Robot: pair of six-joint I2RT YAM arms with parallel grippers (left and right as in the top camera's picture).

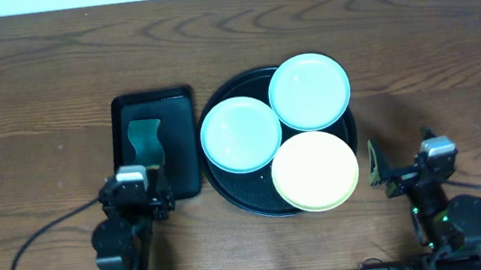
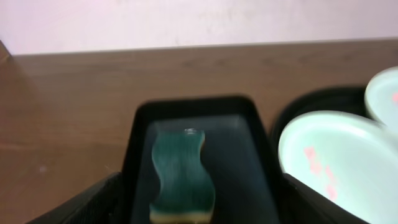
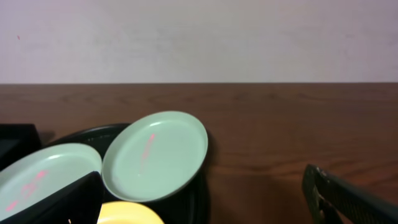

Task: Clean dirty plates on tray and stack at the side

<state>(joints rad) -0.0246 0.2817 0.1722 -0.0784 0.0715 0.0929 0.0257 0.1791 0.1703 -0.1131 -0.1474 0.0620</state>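
Observation:
The round black tray (image 1: 240,192) holds three plates. One mint plate (image 1: 240,135) lies at its left, another mint plate (image 1: 309,91) at the back right, and a yellow plate (image 1: 315,170) at the front right. Pink smears show on the left mint plate (image 2: 329,168) and on the back mint plate (image 3: 155,155). Only an edge of the yellow plate (image 3: 127,213) shows in the right wrist view. My left gripper (image 1: 141,181) (image 2: 199,211) is open over the near end of a small rectangular tray. Right of the round tray, my right gripper (image 1: 401,167) (image 3: 208,205) is open and holds nothing.
The small black rectangular tray (image 1: 181,133) (image 2: 242,162) lies left of the round tray and holds a green sponge (image 1: 144,141) (image 2: 180,171) with a yellow underside. Bare wooden table (image 1: 432,59) stretches to the right and back, ending at a pale wall.

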